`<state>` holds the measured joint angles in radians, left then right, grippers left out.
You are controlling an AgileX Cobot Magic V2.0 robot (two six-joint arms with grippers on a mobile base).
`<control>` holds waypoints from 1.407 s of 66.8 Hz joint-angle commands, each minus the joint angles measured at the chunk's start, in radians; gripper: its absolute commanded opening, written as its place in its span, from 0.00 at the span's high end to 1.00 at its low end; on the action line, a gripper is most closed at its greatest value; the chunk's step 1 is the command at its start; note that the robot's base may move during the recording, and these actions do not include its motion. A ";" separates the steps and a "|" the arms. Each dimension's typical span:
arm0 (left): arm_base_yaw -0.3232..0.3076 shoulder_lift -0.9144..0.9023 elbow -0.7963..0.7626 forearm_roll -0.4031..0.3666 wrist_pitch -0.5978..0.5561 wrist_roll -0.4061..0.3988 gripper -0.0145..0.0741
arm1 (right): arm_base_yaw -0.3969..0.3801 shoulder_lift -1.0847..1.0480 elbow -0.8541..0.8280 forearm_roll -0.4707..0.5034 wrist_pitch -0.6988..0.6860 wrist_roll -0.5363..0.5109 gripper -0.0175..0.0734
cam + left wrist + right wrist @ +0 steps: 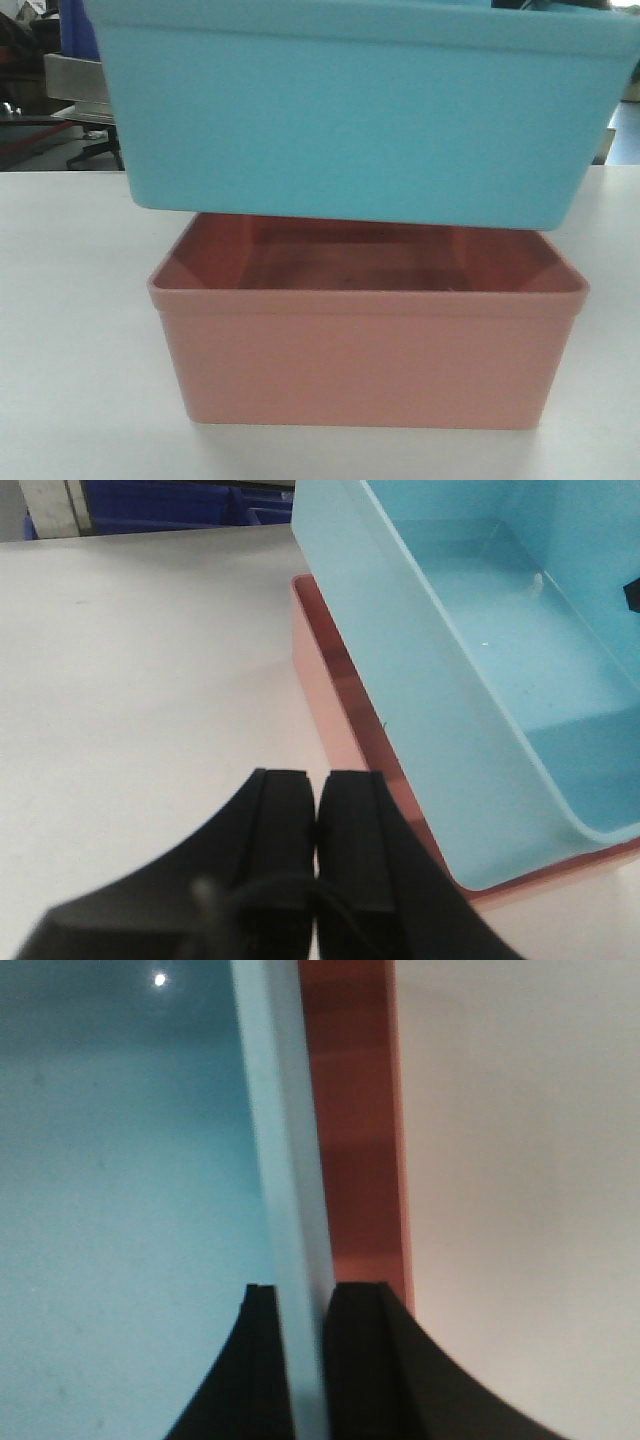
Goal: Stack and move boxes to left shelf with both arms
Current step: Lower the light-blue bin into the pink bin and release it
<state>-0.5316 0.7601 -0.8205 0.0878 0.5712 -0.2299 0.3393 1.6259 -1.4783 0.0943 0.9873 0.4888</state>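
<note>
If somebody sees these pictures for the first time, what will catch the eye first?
The light blue bin fills the upper part of the front view, directly above the open salmon pink bin on the white table. In the right wrist view, the right gripper pinches the blue bin's wall. The left gripper, shut and empty, is over the table beside them.

Two bins (blue bin, pink bin).
</note>
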 commanded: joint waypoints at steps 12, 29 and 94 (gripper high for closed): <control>-0.007 -0.005 -0.030 -0.004 -0.077 0.002 0.84 | 0.000 -0.021 -0.011 0.016 -0.099 0.018 0.75; -0.007 -0.005 -0.030 -0.004 -0.077 0.002 0.84 | 0.000 0.017 -0.009 0.005 -0.099 0.018 0.75; -0.007 -0.005 -0.030 -0.004 -0.075 0.002 0.84 | 0.000 0.044 -0.009 -0.036 -0.063 0.018 0.75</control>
<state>-0.5316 0.7601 -0.8205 0.0878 0.5712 -0.2299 0.3393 1.7117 -1.4551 0.0346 0.9707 0.4987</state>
